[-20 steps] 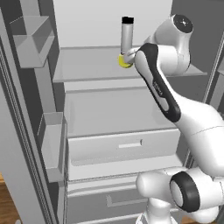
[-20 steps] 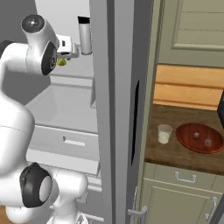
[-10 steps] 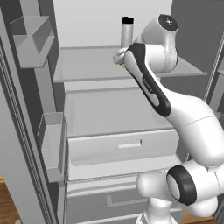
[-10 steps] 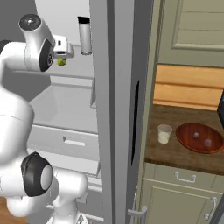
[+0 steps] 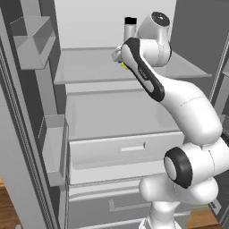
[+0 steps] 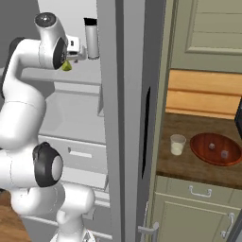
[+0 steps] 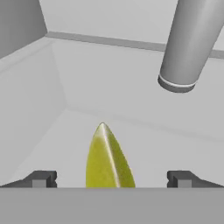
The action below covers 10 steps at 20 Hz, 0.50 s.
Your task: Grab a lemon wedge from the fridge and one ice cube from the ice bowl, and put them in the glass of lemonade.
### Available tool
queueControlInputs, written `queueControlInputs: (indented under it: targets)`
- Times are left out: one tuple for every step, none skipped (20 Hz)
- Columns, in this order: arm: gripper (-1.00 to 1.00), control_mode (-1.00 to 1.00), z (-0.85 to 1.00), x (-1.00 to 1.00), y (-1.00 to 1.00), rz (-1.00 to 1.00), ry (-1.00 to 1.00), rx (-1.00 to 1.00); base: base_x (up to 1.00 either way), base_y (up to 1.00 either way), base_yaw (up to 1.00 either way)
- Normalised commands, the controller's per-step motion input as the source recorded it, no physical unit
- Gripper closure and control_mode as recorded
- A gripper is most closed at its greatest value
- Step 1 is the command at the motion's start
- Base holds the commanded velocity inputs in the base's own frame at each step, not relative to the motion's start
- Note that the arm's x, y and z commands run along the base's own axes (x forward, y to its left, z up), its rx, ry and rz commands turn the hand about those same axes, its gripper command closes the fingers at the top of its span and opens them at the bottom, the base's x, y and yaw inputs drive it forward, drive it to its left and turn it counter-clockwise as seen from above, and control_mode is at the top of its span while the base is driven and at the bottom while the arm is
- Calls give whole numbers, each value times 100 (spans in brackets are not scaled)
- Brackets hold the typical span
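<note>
hand view: lemon wedge (image 7: pixel 108 159) centred between tips
end effector (image 7: pixel 109 179): fully open, holding nothing
tip: lower straight, then close; avoid grey bottle (image 7: pixel 188 48)

floor: wood (image 5: pixel 6 210) | cabinets (image 6: pixel 208 23): beige | counter (image 6: pixel 198 165): brown, possibly wood

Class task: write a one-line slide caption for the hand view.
Open gripper straddles the lemon wedge on the fridge shelf, a grey bottle standing beyond.
</note>
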Motion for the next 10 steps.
queueControlInputs:
  targets:
    - [-100, -100, 0, 39, 0, 0, 13, 0, 0, 0, 0]
    - [-100, -100, 0, 40, 0, 0, 17, 0, 0, 0, 0]
    - [-100, -100, 0, 41, 0, 0, 18, 0, 0, 0, 0]
    - [-100, -100, -1, 36, 0, 0, 21, 0, 0, 0, 0]
    - [-100, -100, -11, 0, 0, 0, 21, 0, 0, 0, 0]
    - [-100, -100, -16, -9, 0, 0, 7, 0, 0, 0, 0]
    - [-100, -100, -11, -32, 0, 0, 0, 0, 0, 0, 0]
    - [-100, -100, 0, -42, 0, 0, 0, 0, 0, 0, 0]
    - [-100, -100, 0, -49, 0, 0, -3, 0, 0, 0, 0]
    - [-100, -100, 0, -40, 0, 0, -2, 0, 0, 0, 0]
